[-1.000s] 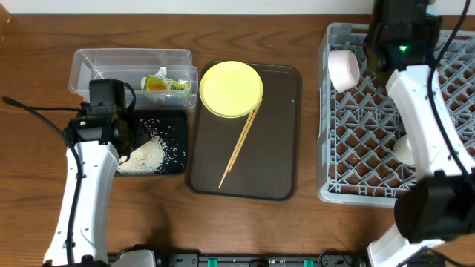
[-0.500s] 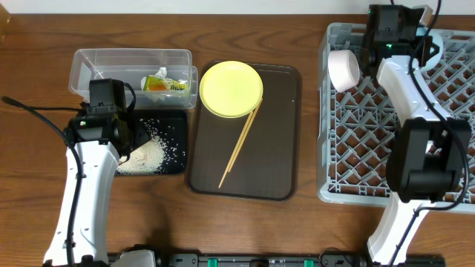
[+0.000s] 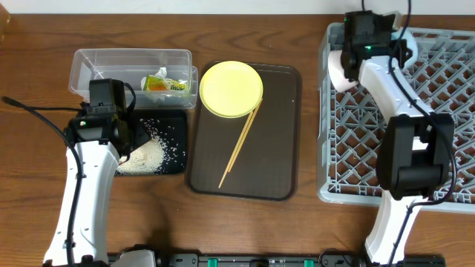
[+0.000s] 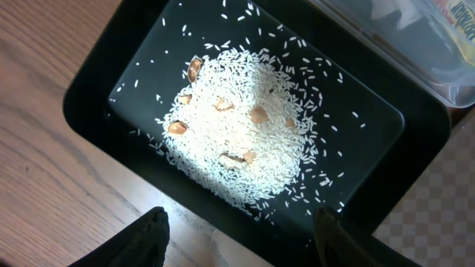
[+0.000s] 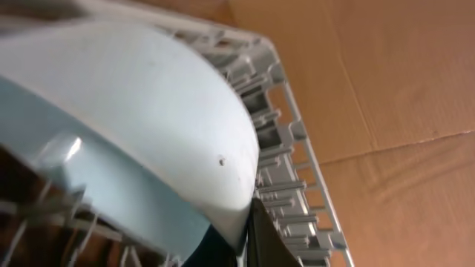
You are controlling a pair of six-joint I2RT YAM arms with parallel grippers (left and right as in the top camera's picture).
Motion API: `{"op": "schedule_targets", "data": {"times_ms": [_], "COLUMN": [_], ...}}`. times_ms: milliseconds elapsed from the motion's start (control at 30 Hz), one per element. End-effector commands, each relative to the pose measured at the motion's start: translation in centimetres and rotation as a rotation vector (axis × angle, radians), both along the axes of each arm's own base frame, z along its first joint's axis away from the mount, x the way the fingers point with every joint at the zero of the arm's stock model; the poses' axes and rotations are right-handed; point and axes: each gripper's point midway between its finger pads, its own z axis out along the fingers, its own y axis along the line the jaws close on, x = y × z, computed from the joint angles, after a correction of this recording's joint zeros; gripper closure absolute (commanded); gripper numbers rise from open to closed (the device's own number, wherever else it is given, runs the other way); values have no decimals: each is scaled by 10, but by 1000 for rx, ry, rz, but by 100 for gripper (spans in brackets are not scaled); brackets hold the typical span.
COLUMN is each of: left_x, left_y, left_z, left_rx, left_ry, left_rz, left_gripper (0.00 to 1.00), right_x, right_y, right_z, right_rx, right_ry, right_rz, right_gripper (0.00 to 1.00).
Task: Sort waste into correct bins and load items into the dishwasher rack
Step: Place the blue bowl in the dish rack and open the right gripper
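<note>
My left gripper (image 4: pixel 241 241) is open and empty, hovering over the near edge of the black tray (image 4: pixel 386 156), which holds a pile of rice scraps (image 4: pixel 245 133). In the overhead view it hovers there too (image 3: pixel 122 139). My right gripper (image 3: pixel 369 33) is at the far left corner of the grey dishwasher rack (image 3: pixel 445 111). It is shut on the rim of the light blue bowl (image 5: pixel 148 111). A white bowl (image 3: pixel 340 68) lies on its side in the rack beside it. The yellow-green wrapper (image 3: pixel 165 84) lies in the clear container (image 3: pixel 96 63). The small white cup is hidden.
The yellow plate (image 3: pixel 231 89) and the wooden chopsticks (image 3: pixel 239 146) rest on the dark brown serving tray (image 3: pixel 286 148) between the bins and the rack. The right arm stretches over the rack's middle. Brown cardboard (image 5: pixel 401 89) shows beyond the rack.
The right gripper has come down at the rack's far edge with the light blue bowl, toward the white bowl. The left arm has not moved.
</note>
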Motion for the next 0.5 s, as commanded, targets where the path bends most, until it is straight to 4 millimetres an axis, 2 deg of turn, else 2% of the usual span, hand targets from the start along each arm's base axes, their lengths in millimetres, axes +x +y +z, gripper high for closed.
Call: {"op": "schedule_targets", "data": {"times_ms": [0,100,200,267,300,400,467], "left_x": [0,0,0,0,0,0,0], "left_y": [3,3,3,3,3,3,3], "left_z": [4,3,3,3,3,3,3], "left_rx": [7,7,7,7,7,7,7], "left_ry": [-8,-8,-8,-8,-8,-8,-8], "left_rz": [23,23,23,23,23,23,23], "left_gripper": [35,35,35,35,35,35,35], "right_x": [0,-13,-27,-32,-33,-34,-34], "right_y": [34,43,51,55,57,61,66], "right_z": [-48,-61,-66,-62,-55,-29,-8], "right_rx": [165,235,321,363,380,416,458], "right_ry": [67,90,96,91,84,30,-17], "right_rz": [73,47,16,12,19,41,67], "right_gripper": [93,78,71,67,61,34,22]}}
